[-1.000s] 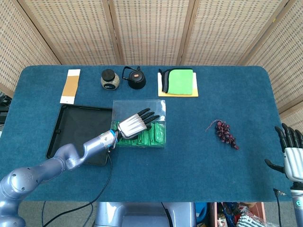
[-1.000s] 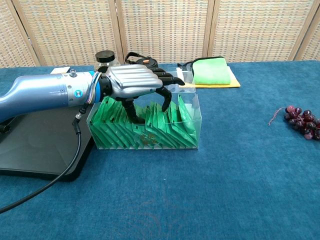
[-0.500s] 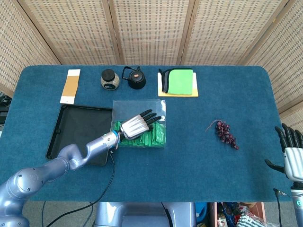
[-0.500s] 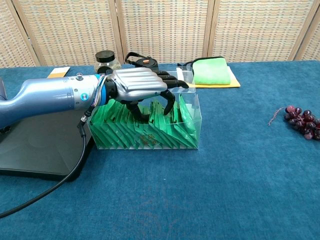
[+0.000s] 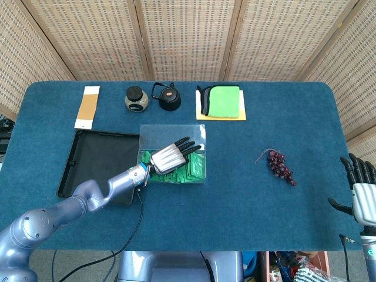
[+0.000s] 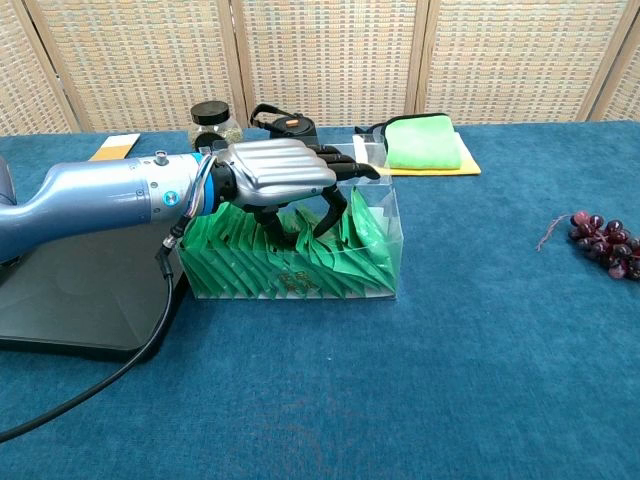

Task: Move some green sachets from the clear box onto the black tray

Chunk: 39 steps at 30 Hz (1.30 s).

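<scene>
The clear box stands at mid-table, packed with upright green sachets. My left hand hangs over the box with its thumb and one finger down among the sachets and the other fingers stretched out above; they hide whether one is pinched. In the head view the left hand covers the box's left half, with green sachets showing to its right. The black tray lies just left of the box and holds nothing. My right hand rests at the table's near right edge, fingers apart and holding nothing.
A bunch of dark grapes lies right of centre. Along the back edge sit a brown card, a small jar, a black object and a folded green cloth. A cable trails from my left arm.
My left hand has sunk lower into the box, its thumb and one finger in among the sachets, and the right-hand sachets have tilted. The right hand has stayed still.
</scene>
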Available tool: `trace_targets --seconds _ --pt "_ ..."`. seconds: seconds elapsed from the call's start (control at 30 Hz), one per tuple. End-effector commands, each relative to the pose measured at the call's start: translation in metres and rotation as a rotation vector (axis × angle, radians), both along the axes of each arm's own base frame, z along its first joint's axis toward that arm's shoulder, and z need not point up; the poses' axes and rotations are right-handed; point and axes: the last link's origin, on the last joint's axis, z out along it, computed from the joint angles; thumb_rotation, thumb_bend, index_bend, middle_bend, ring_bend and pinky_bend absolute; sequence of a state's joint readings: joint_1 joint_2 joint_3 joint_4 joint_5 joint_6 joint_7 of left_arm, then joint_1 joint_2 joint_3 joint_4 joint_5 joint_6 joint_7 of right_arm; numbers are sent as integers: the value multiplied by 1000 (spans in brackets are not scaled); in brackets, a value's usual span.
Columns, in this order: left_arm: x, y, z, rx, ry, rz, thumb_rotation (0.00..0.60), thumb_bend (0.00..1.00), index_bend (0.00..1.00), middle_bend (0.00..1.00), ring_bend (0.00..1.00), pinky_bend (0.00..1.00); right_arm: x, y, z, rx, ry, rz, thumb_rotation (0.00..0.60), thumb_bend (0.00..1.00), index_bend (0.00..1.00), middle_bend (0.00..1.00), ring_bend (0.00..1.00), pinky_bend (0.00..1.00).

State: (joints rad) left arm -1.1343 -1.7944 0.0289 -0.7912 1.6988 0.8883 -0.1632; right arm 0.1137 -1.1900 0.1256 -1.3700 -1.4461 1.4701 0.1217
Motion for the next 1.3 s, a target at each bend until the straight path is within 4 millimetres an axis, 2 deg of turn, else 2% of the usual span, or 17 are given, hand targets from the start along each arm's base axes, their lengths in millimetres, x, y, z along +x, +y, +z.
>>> trace_targets --seconds 0.03,0.3,0.5,0.57,0.63,0.8,1.3 --pt "0 0 0 0 -5 4 600 445 700 0 0 24 0 0 0 0 0 1 600 0 0 0 0 0" --pt "1 2 4 10 -22 8 600 446 711 0 0 24 0 0 -1 4 0 1 600 0 0 0 0 0" --pt "1 6 16 21 -58 14 600 446 719 0 0 24 0 0 -1 5 0 3 600 0 0 0 0 0" --pt "2 7 25 25 -81 15 600 447 720 0 0 24 1 0 -1 4 -1 4 600 0 0 0 0 0" --pt "2 12 45 46 -119 10 600 446 721 0 0 24 1 0 -1 4 0 7 600 0 0 0 0 0" --pt "0 14 74 69 -157 15 600 447 722 0 0 23 4 0 -3 10 1 14 600 0 0 0 0 0" --pt "-8 13 120 98 -259 69 600 446 723 0 0 23 8 2 -6 16 6 27 600 0 0 0 0 0"
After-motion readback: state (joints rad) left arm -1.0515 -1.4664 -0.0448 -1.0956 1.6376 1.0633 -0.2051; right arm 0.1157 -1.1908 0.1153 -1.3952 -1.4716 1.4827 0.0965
